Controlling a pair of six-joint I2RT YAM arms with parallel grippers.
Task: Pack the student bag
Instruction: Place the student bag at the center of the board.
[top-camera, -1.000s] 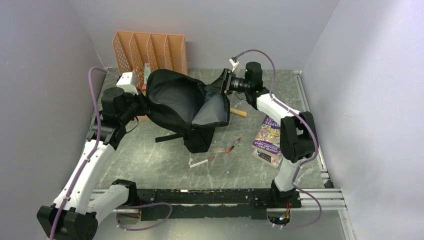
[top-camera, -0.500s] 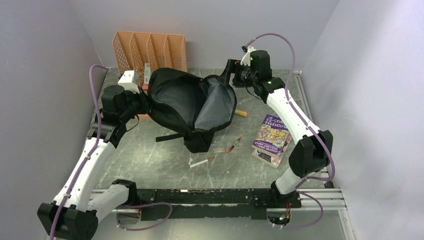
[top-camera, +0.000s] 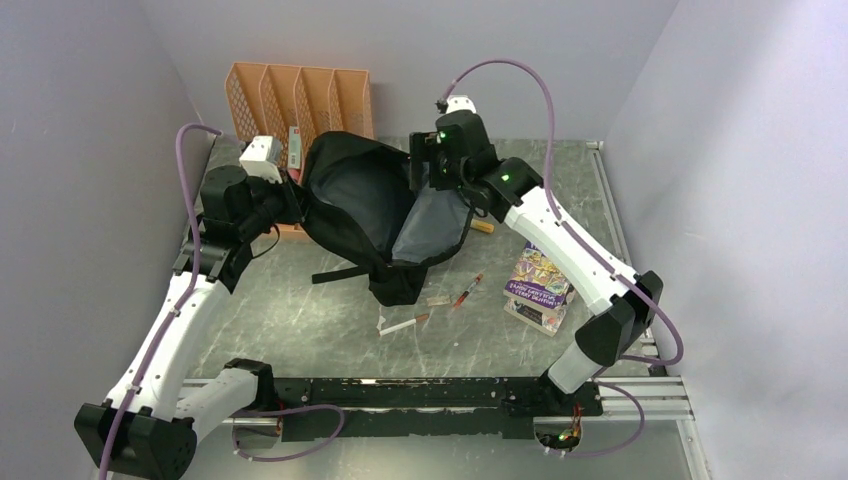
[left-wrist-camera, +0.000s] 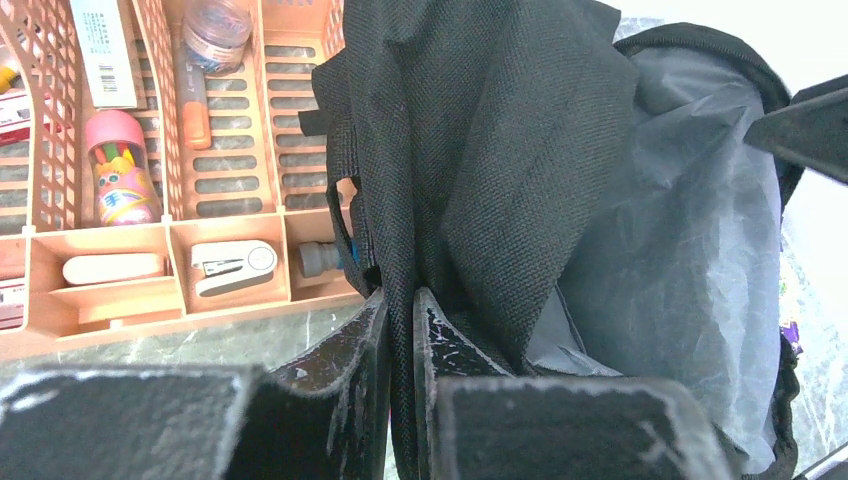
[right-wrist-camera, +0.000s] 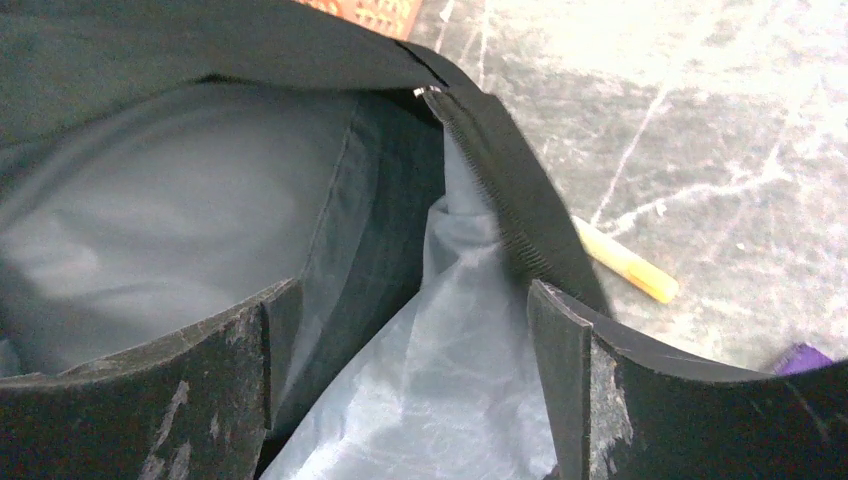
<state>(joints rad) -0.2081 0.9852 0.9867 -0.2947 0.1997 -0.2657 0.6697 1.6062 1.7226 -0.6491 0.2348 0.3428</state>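
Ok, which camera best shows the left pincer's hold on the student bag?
The left wrist view: the left pincer is shut on a fold of the student bag. The top view shows the pincer at the bag's left edge, the grip itself hidden. The right wrist view misses it, showing just the bag's inside.

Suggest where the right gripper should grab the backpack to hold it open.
On the student bag, probably the zippered rim of its right flap, from above: it stands as a thin edge between the fingers of the open right gripper. The left gripper pinches the opposite rim.
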